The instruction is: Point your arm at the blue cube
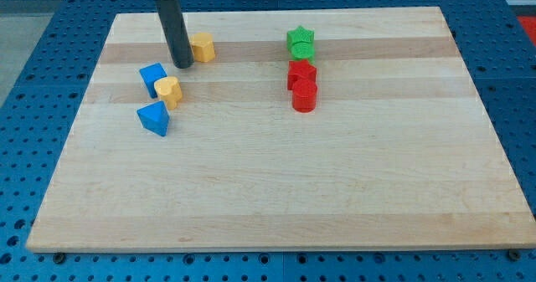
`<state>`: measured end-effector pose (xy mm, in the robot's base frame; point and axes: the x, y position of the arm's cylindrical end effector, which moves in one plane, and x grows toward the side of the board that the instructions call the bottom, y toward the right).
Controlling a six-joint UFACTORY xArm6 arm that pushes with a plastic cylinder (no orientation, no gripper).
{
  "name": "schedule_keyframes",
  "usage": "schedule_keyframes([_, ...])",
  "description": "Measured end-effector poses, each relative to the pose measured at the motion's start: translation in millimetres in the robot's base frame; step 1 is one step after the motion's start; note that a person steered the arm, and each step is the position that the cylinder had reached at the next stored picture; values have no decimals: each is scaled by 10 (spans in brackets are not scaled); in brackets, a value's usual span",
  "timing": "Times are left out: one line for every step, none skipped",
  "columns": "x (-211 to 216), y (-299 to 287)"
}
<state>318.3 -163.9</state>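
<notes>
The tip [182, 65] of the tool is seen near the view's top left of the bench [276, 198], just beside the yellow block [202, 46], which lies to its right. The tool is a bare rod and nothing is held by it.

The blue cube [152, 78] is found down and to the view's left of the tip, near but apart from it. The coming move is judged to be a short slide that way, with the second yellow block [168, 90], which touches the cube on its right, best avoided.

Blue blocks are counted as two: the cube and a wedge-like blue block [154, 118] below it. Yellow: two. Red blocks [302, 84]: two, clustered, the lower a cylinder. Green: two, a star [301, 43] and a round block just below it.
</notes>
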Motion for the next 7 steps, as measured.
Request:
schedule_keyframes([-5,-204])
schedule_keyframes([-5,-395])
schedule_keyframes([-5,-556])
schedule_keyframes([56,-590])
schedule_keyframes([159,-590])
schedule_keyframes([253,-590])
schedule_keyframes([273,-536])
